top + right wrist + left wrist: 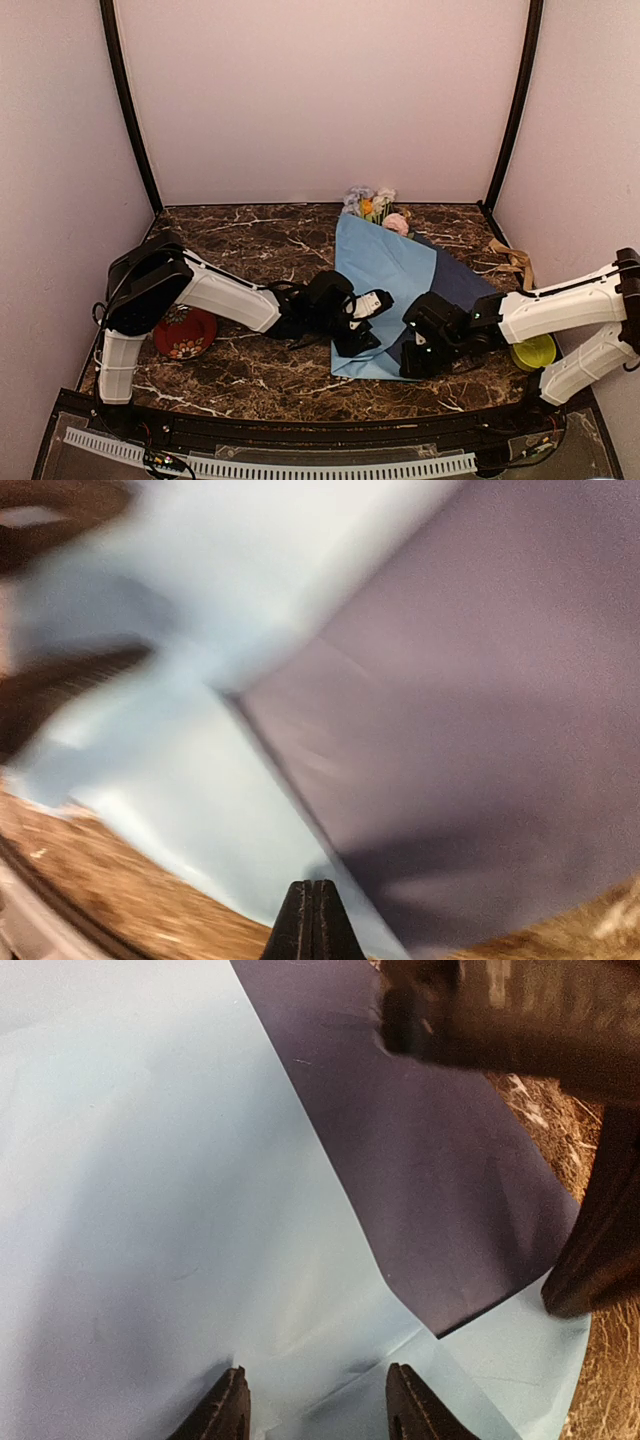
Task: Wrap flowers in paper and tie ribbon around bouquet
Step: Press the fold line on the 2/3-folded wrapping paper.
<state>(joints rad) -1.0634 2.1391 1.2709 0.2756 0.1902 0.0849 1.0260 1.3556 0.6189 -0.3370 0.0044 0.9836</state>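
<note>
Table [250,250], dark marble, carries everything. Near left corner: red patterned dish [185,335], half under the left arm. Near right corner: yellow-green bowl [533,352], partly behind the right arm. Next, left gripper [362,330], low over the near part of the paper [385,265]. In its wrist view the jaws are apart, released, with fingers [225,1410] either side of bare light-blue sheet and nothing pinched. Just to its right, right gripper [418,358] at the paper's near edge. In its wrist view the fingers [305,925] are pressed together, clenched, tip at the line where light blue meets navy. Cannot tell if any paper is caught between them; that view is blurred. The paper lies flat on the right half of the table, light-blue flap folded over on the left, navy face exposed on the right. Tan ribbon [515,262] is bunched by the right edge, just beyond the navy part, apart from both grippers. Far edge: flowers [372,205], heads sticking out past the paper's far corner, stems out of sight.
</note>
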